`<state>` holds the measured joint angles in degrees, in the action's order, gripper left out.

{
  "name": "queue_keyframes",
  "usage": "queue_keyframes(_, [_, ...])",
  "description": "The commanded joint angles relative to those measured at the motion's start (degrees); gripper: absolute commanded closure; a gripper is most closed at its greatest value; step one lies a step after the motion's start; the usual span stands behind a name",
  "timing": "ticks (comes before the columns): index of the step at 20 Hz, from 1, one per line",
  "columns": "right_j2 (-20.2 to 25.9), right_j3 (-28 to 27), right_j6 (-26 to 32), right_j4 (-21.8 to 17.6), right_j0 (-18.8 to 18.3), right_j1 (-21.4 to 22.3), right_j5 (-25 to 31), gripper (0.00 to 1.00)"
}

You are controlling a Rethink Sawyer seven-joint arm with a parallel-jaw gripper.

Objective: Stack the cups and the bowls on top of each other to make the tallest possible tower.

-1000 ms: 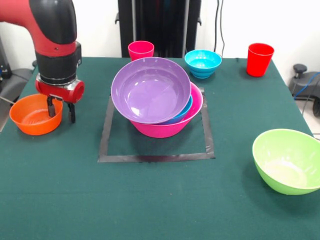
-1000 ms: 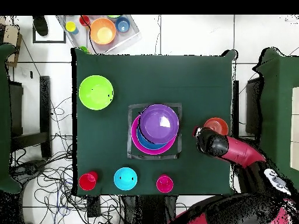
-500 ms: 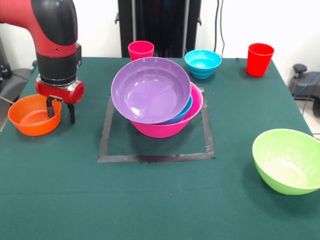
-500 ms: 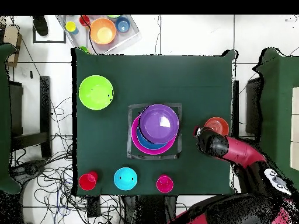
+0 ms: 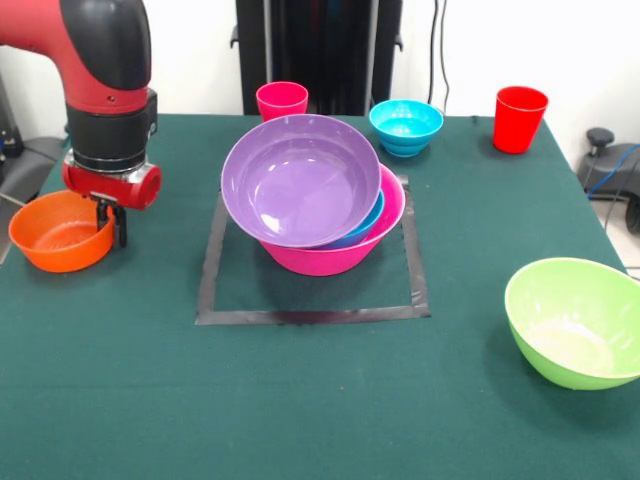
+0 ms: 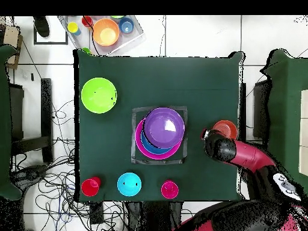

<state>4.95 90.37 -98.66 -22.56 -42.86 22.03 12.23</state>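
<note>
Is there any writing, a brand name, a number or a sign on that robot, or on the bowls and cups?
None can be read in either view.
Robot arm: plain red and black, no lettering visible.
White patch on the arm in the overhead view: dark marks, too small to read.
Purple bowl, pink bowl, orange bowl, lime green bowl, blue bowl, cups: no print visible.

You get one camera low and close at the table's (image 5: 330, 400) edge, facing the tower. The other hangs high, looking straight down, arm at five o'clock. Both share the table and tower (image 5: 310, 200).
</note>
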Motion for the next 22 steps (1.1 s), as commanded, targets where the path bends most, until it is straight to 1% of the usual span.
queue_keyframes(1, [4.04,-1.82,-1.95,-1.47,2.75,-3.68,1.66,1.00])
queue_keyframes(5, [4.42,-2.19,-1.71,0.54,4.11,-1.02,6.51,1.00])
queue_keyframes(9, [4.68,-3.13,-1.89,2.07,5.03,-0.10,9.59,1.00])
queue_keyframes(13, [2.52,-2.82,-5.34,5.42,8.95,3.96,14.77,1.00])
queue_keyframes(16, [0.67,-3.99,-7.14,8.24,12.20,7.01,21.00,1.00])
queue_keyframes(18, [-0.55,-5.89,-7.93,9.84,14.07,8.31,25.49,1.00])
queue_keyframes(22, [-3.06,-12.69,-8.45,11.66,17.56,8.93,35.76,1.00])
